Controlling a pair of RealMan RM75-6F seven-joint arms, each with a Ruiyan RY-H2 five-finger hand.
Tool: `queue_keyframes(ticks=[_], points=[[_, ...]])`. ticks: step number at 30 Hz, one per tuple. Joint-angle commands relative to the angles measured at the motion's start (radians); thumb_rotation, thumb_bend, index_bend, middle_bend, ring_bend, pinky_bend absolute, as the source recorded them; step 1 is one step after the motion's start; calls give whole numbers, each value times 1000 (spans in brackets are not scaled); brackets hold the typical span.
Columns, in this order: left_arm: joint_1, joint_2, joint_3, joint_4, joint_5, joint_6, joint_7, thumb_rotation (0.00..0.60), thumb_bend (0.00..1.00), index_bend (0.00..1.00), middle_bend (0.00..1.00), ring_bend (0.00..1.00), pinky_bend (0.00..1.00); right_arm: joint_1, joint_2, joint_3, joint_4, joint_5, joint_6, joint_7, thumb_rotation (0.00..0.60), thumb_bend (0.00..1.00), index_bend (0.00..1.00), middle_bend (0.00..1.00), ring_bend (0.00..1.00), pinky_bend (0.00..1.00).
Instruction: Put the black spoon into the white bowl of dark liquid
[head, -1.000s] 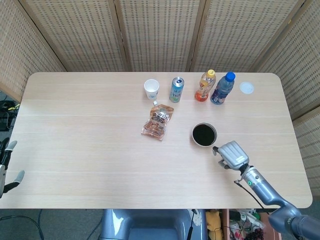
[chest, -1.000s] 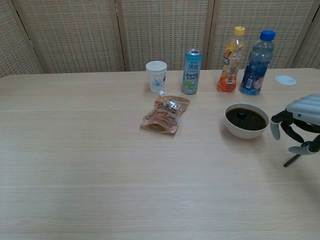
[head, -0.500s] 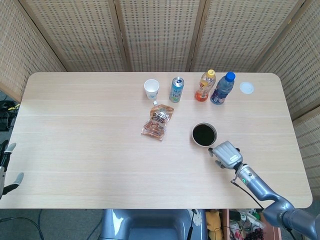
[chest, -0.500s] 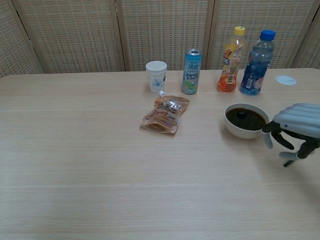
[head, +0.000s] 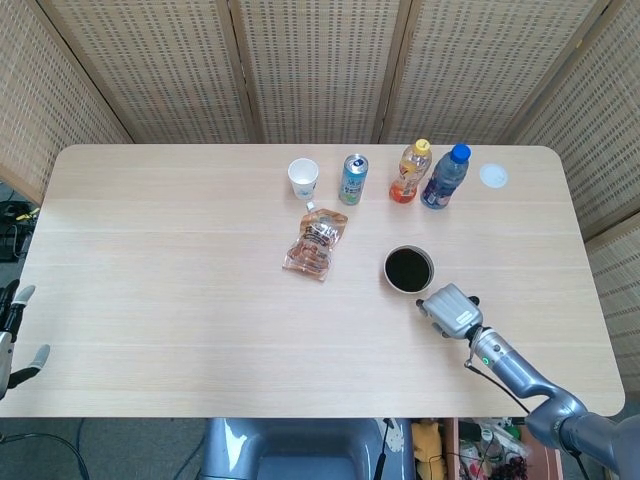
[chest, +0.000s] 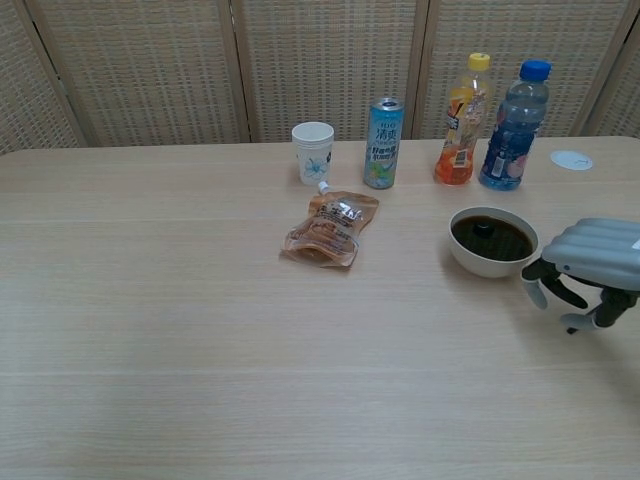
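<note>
The white bowl of dark liquid (head: 409, 270) (chest: 492, 241) stands right of the table's middle. My right hand (head: 451, 306) (chest: 590, 268) hovers low over the table just right of the bowl, palm down, fingers curved downward and apart. The black spoon lies on the table beneath this hand and is almost wholly hidden. Only a short dark end (chest: 570, 328) peeks out below the fingers. I cannot see any finger closed around it. My left hand (head: 12, 335) hangs off the table's left front corner, fingers apart and holding nothing.
A snack pouch (chest: 331, 229) lies left of the bowl. Behind stand a paper cup (chest: 313, 152), a can (chest: 383, 129), an orange drink bottle (chest: 459, 121) and a blue bottle (chest: 512, 113). A white lid (chest: 571, 160) lies at the far right.
My right hand has shifted left toward the bowl and dropped lower over the spoon, covering more of it. The spoon's visible end has stayed put. The left hand barely moved.
</note>
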Motion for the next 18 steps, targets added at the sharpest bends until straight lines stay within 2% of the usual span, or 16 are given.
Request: queue_keyframes(ticks=[1, 18], points=[[0, 0, 1, -2, 1, 0, 0, 600, 334, 0, 0, 0, 0, 2, -10, -8, 19, -6, 4, 1, 600, 506, 522, 773, 853, 940], [-2, 6, 5, -15, 9, -5, -3, 600, 333, 0, 0, 0, 0, 2, -42, -51, 107, -24, 15, 19, 600, 507, 526, 772, 853, 940]])
